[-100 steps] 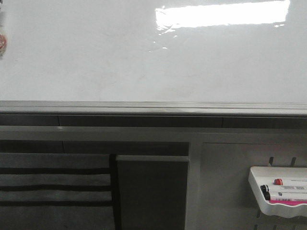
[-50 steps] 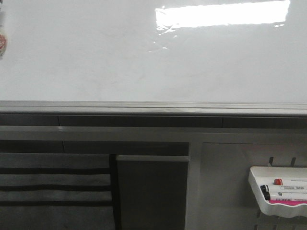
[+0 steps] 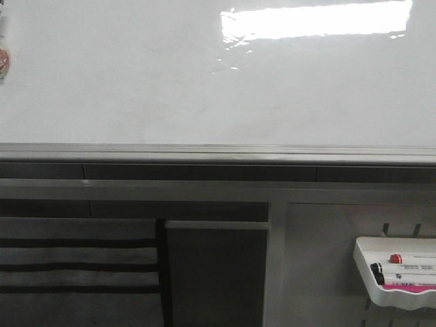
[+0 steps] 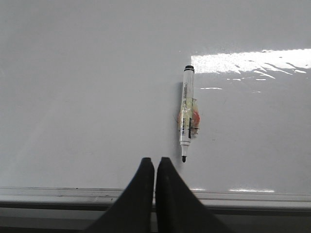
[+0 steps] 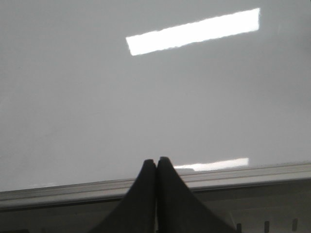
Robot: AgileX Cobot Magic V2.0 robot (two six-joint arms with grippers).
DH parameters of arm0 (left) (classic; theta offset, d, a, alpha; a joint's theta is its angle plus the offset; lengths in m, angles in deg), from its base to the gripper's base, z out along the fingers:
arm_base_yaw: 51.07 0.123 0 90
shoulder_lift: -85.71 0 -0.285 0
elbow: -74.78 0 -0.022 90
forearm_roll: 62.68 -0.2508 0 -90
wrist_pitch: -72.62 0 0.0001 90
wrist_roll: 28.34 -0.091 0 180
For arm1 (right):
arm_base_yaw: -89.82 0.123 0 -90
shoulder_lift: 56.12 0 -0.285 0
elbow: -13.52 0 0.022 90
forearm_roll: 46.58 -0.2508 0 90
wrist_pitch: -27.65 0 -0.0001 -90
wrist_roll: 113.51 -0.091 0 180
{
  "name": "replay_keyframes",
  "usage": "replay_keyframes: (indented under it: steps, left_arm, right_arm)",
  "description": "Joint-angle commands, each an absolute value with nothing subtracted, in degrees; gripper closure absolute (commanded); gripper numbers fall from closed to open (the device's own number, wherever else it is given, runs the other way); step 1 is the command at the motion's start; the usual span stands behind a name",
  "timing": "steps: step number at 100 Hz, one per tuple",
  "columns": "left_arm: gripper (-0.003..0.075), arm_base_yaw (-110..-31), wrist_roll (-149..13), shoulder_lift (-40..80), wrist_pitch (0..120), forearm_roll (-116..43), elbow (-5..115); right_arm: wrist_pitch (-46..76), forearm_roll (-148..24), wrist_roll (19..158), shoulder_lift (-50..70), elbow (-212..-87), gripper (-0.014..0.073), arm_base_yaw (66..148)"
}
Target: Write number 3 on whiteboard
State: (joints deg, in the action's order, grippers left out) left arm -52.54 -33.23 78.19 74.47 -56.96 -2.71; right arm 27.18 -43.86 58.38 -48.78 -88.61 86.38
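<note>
Filling most of the front view, the whiteboard point(image 3: 170, 82) is showing no number 3. Both claws are pointing at it, near its silver lower edge: the left gripper point(image 4: 155, 162) and the right gripper point(image 5: 156, 162) each have fingers pressed together, holding nothing. A marker point(image 4: 186, 114) is sticking upright on the board just beyond the left gripper.

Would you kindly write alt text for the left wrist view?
A white marker with a black tip hangs uncapped, tip down, on the blank whiteboard, held by a small colourful clip. The left gripper sits shut and empty below it, near the board's metal frame.
</note>
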Motion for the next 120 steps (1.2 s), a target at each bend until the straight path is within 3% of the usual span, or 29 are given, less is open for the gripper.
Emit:
replay_keyframes:
  steps: [1, 37, 55, 85, 120]
  left_arm:
    - [0.0741, -52.7, -33.1, 79.7, 77.7, -59.4, -3.1]
    - [0.0741, -52.7, -33.1, 79.7, 78.5, -56.1, -1.1]
    - [0.0741, -52.7, -33.1, 75.8, 69.8, -53.5, 8.7]
    - [0.0741, -52.7, -33.1, 56.7, 52.5, -59.0, 28.0]
    - [0.0741, -52.7, -33.1, 41.5, 55.8, -58.9, 30.1]
  right_arm:
    - [27.6, -42.1, 58.7, -49.4, -87.1, 0.0663, 86.0]
    - [22.0, -40.8, 58.7, -49.2, -90.8, 0.0663, 86.0]
    - [14.4, -40.8, 58.7, -48.3, -100.6, 0.0663, 86.0]
    - [-2.2, -41.1, 65.3, -29.9, -121.0, 0.0663, 86.0]
    - [-3.0, -43.1, 65.3, -12.2, -128.4, 0.0663, 86.2]
